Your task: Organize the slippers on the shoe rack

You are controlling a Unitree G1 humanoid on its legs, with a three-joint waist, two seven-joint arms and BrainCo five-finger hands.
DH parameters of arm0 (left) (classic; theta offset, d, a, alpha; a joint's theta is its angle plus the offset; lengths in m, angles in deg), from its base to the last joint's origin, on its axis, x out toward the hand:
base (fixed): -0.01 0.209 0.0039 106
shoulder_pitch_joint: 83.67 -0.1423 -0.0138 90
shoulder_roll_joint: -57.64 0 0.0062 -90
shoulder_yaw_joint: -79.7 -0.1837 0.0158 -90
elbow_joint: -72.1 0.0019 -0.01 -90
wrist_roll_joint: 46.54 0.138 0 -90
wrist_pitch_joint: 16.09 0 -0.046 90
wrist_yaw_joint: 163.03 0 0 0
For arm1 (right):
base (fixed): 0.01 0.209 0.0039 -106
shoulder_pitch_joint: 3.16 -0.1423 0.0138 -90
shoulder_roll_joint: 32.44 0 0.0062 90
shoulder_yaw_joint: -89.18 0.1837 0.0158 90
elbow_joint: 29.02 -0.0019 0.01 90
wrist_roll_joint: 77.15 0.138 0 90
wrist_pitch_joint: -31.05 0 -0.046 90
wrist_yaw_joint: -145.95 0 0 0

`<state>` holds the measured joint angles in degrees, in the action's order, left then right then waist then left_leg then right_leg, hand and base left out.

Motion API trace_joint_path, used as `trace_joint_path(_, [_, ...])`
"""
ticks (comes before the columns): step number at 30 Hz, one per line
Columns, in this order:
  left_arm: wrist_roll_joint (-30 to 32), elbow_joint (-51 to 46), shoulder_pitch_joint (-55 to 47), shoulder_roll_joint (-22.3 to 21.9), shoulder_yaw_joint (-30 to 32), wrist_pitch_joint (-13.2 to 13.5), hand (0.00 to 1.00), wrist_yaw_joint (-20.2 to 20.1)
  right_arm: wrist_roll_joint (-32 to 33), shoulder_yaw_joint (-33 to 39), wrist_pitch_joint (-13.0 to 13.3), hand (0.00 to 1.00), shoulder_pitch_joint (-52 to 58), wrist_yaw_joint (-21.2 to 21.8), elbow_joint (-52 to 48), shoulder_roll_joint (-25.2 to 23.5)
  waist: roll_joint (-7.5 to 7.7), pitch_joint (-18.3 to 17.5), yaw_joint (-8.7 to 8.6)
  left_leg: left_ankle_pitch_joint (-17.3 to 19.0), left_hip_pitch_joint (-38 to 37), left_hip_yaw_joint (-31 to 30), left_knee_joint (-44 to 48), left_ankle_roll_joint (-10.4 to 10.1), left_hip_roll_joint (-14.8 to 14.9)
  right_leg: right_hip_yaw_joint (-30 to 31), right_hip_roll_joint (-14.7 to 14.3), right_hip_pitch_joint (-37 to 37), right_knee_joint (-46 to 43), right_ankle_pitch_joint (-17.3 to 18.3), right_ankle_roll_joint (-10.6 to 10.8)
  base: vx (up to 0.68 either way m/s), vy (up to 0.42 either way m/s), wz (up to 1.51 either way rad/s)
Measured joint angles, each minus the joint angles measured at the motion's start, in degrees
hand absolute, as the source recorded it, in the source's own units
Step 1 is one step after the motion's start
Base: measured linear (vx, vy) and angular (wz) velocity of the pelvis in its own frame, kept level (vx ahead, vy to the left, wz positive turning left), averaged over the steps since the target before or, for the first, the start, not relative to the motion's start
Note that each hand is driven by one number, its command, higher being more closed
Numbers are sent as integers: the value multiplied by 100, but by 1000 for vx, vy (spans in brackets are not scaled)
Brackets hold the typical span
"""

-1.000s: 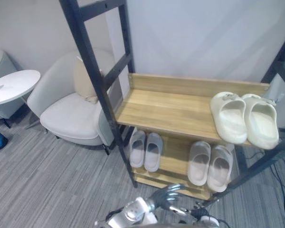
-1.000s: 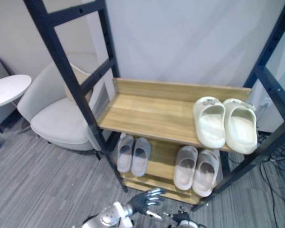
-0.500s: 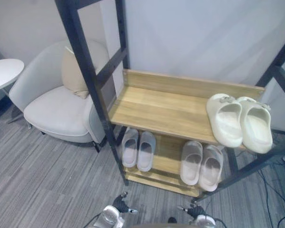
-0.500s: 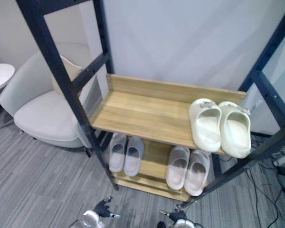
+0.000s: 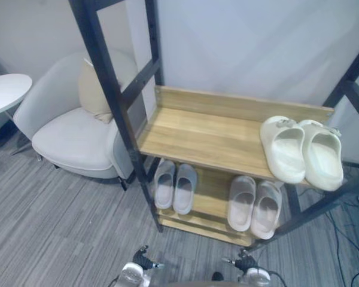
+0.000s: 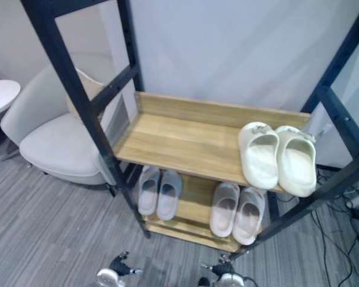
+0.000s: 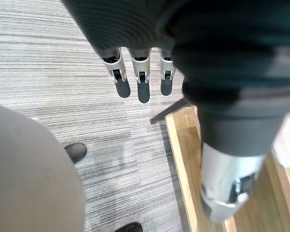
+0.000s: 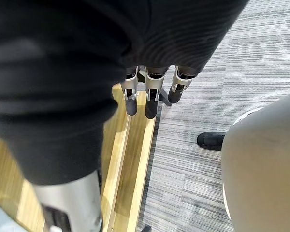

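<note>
A pair of cream slippers [image 5: 302, 149] lies side by side at the right end of the shoe rack's wooden upper shelf [image 5: 197, 134]. On the lower shelf, a pale grey pair [image 5: 175, 185] rests at the left and a beige pair [image 5: 254, 206] at the right. My left hand [image 7: 142, 82] hangs low over the carpet beside the rack's bottom board [image 7: 183, 145], fingers straight and holding nothing. My right hand [image 8: 149, 96] hangs the same way by the rack's foot, open and holding nothing. Both hands also peek in at the bottom edge of the eye views.
The rack's black metal posts [image 5: 110, 89] rise at the left and right. A pale armchair [image 5: 72, 143] with a beige cushion [image 5: 93, 95] stands left of the rack, and a round white table [image 5: 6, 92] sits further left. Grey carpet [image 5: 60, 221] lies in front.
My left hand, raised with open fingers before the rack a second ago, has dropped to the bottom edge of the view. The camera has shifted; the slippers lie as before.
</note>
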<state>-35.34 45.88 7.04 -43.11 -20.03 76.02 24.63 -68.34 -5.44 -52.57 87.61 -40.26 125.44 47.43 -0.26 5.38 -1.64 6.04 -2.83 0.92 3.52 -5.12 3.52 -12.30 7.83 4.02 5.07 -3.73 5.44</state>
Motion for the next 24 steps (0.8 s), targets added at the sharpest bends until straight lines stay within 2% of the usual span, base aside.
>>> trace_joint_path(1, [-11,-9,12,-1,66,4,0,0,11,0,12,0,-33,36,-3,12,36,15,2,-23,107,-101,75,-10,-5,-99,0,-10,-3,6,-9,-19,-50,78])
trace_joint_path(2, [-24,-36,62,-24,159,7,0,-3,8,-5,10,0,-128,75,20,64,-2,156,-9,-48,286,-252,224,-41,8,-285,-2,-74,-173,85,-16,-49,-59,84])
trace_joint_path(4, [-102,-170,70,-39,210,13,0,-1,-9,18,34,0,-140,80,-47,126,-60,195,13,-154,850,-327,684,-105,34,-360,2,-537,-778,455,-143,-86,-58,88])
trace_joint_path(5, [-135,-256,72,-14,223,10,0,0,-151,51,59,0,-135,60,-76,138,-48,201,61,-285,1033,-276,761,-105,30,-379,5,-666,-938,570,-208,-109,-73,86])
trace_joint_path(6, [-132,-295,71,42,244,7,0,-1,-220,136,86,0,-100,65,-99,135,36,214,80,-613,986,-218,379,-73,0,-534,121,-729,-1020,646,-285,-100,-59,81])
trace_joint_path(7, [-143,-304,102,34,308,12,0,-2,-218,221,102,0,-51,67,-116,91,89,248,73,-503,971,154,480,96,40,-727,211,-746,-1057,686,-310,-38,-61,78])
trace_joint_path(8, [-180,-303,90,4,366,9,0,-2,-203,339,118,0,17,60,-238,91,59,255,50,-257,959,643,810,294,126,-850,223,-726,-1126,740,-311,5,-40,78])
trace_joint_path(9, [-188,-296,50,-50,365,7,0,-1,-203,454,141,0,110,58,-396,106,-13,253,-27,-133,826,1010,644,259,193,-999,155,-664,-1165,838,-213,14,-33,83])
trace_joint_path(10, [-205,-287,0,-92,366,9,0,-5,-220,460,147,0,146,62,-496,112,-35,257,-70,-167,662,1042,324,101,219,-1124,126,-638,-1207,883,-187,-1,-5,66])
trace_joint_path(11, [-243,-285,-10,-115,366,9,0,-5,-232,457,135,0,147,64,-495,94,-15,258,-56,-212,603,1038,200,81,180,-1125,165,-658,-1300,924,-166,-22,30,37])
trace_joint_path(13, [-250,-349,30,-87,371,21,0,-10,-240,461,110,0,132,65,-522,9,193,328,0,-132,552,1029,191,177,-31,-1120,531,-852,-2035,1321,-5,-28,54,21])
trace_joint_path(15, [-261,-355,30,-131,348,22,0,-12,-244,457,97,0,148,70,-546,-29,287,309,-22,5,568,915,384,299,-222,-1052,810,-935,-2609,1555,168,21,66,35])
trace_joint_path(16, [-348,-352,47,-175,271,21,0,-9,-260,468,90,0,165,90,-628,-32,320,280,-62,74,586,747,513,317,-374,-430,925,-1151,-3251,1561,74,72,64,61])
trace_joint_path(17, [-385,-356,65,-170,186,31,0,-11,-268,463,83,0,158,103,-730,-53,305,281,-99,94,591,595,560,347,-427,75,887,-1308,-3651,1488,-37,125,68,95])
trace_joint_path(18, [-434,-358,71,-195,142,36,0,-12,-284,452,88,0,161,108,-733,-102,251,279,-108,95,582,310,587,356,-440,845,643,-1457,-3927,1518,-102,123,38,121])
trace_joint_path(19, [-467,-366,84,-195,145,36,0,-6,-339,429,82,0,167,112,-724,-199,260,261,-129,70,619,69,593,344,-430,1438,284,-1409,-3834,1692,-92,145,-51,135])
trace_joint_path(20, [-467,-365,92,-188,146,37,0,-6,-415,410,89,0,176,121,-723,-243,306,219,-129,17,696,-158,593,323,-459,1719,73,-1369,-3660,1764,-89,136,-162,155])
trace_joint_path(22, [-465,-356,98,-201,147,43,0,-10,-419,384,88,0,186,135,-713,-319,440,142,-124,-101,783,-591,553,236,-542,1805,-62,-1069,-3142,1837,-121,109,-168,130])
trace_joint_path(24, [-464,-340,107,-190,150,92,0,-12,-416,363,94,0,146,137,-667,-349,403,127,-29,-351,788,-947,222,122,-480,1595,-113,-739,-2530,1837,-122,62,-175,92])
